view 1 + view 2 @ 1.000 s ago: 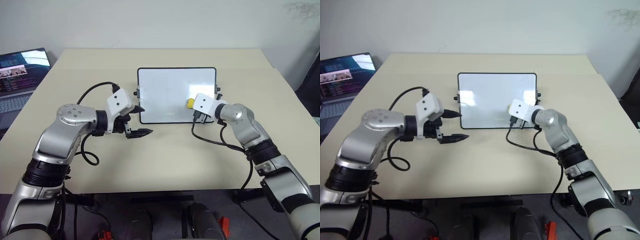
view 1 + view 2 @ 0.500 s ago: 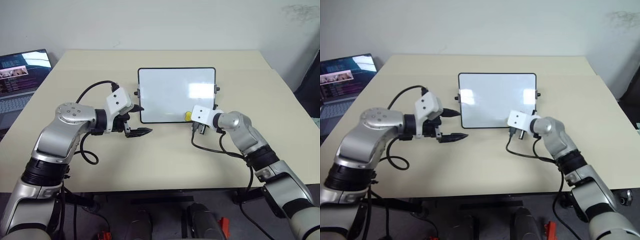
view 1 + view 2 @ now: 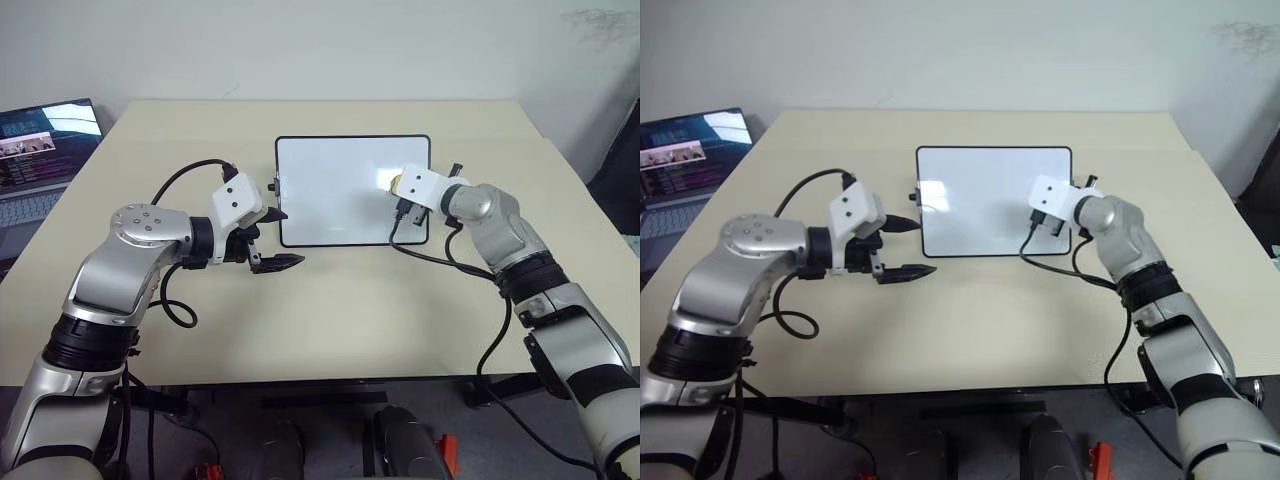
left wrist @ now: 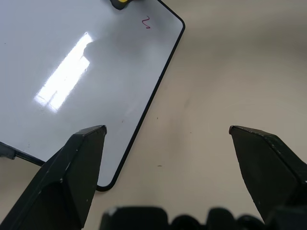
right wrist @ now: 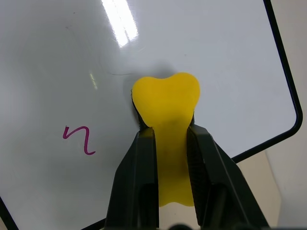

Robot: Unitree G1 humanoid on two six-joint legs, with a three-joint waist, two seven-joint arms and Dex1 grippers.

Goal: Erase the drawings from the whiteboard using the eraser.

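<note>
The whiteboard [image 3: 340, 195] stands tilted in the middle of the table, with a thin black frame. My right gripper [image 3: 400, 190] is over the board's right part, shut on the yellow eraser [image 5: 166, 98], whose tip is down at the board surface. A small red squiggle [image 5: 79, 139] of the drawings sits beside the eraser, also visible in the left wrist view as the red squiggle [image 4: 146, 22] near a board corner. A faint thin dark stroke [image 5: 120, 73] lies close to the eraser tip. My left gripper [image 3: 275, 241] is open by the board's near left corner, holding nothing.
An open laptop [image 3: 40, 150] stands at the far left, beside the table [image 3: 330, 310]. Black cables loop from both wrists onto the tabletop near the board's front edge.
My right gripper first drew the eraser toward the board's near edge, then pushed it back up across the board's right side. The left arm stayed still.
</note>
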